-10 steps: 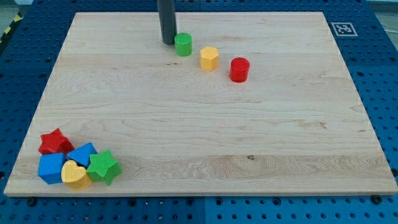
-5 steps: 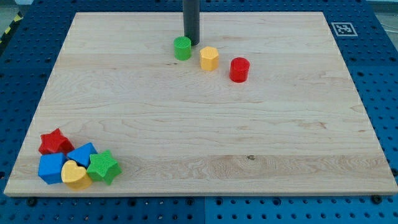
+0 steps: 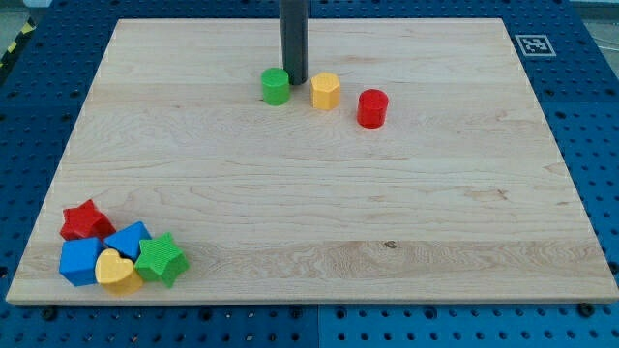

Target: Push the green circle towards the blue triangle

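Bright, even light falls from overhead onto the table [image 3: 319, 193], and its pale wood shows no glare or hot spots. Shadows are short and soft: a faint one hugs the green circle [image 3: 276, 86], another sits at my tip [image 3: 294, 80]. Focus is sharp right out to the table's corners, with no motion blur and no visible bending of its straight edges.

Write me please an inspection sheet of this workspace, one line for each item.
Surface: wooden board, marker tag at top right corner.
Job's things: green circle near top; blue triangle in bottom-left cluster.
Clutter: yellow hexagon, red cylinder, red star, blue cube, yellow heart, green star.
Grippers: none; my tip against the green circle's right.
Cables: nothing seen.
Surroundings: blue perforated base.
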You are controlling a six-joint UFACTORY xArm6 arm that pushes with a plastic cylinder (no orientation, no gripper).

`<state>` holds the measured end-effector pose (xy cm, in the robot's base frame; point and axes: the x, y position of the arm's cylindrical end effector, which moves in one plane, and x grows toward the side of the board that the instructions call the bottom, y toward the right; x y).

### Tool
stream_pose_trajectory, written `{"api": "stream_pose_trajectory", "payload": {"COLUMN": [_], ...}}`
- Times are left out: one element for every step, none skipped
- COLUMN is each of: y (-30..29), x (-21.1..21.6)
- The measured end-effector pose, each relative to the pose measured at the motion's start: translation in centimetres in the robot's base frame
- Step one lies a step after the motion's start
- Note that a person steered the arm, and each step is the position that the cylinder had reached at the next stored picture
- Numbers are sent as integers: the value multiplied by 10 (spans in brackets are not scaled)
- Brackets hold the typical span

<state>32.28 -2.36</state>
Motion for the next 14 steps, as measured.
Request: {"api": "stream_pose_trajectory", "payload": {"y": [-8, -28, -35, -39, -41, -43, -44, -46, -46, -46, -46, -46, -50, -64], "x": [0, 0, 6, 14, 30, 45, 58, 70, 83, 95, 106, 111, 107, 107]}}
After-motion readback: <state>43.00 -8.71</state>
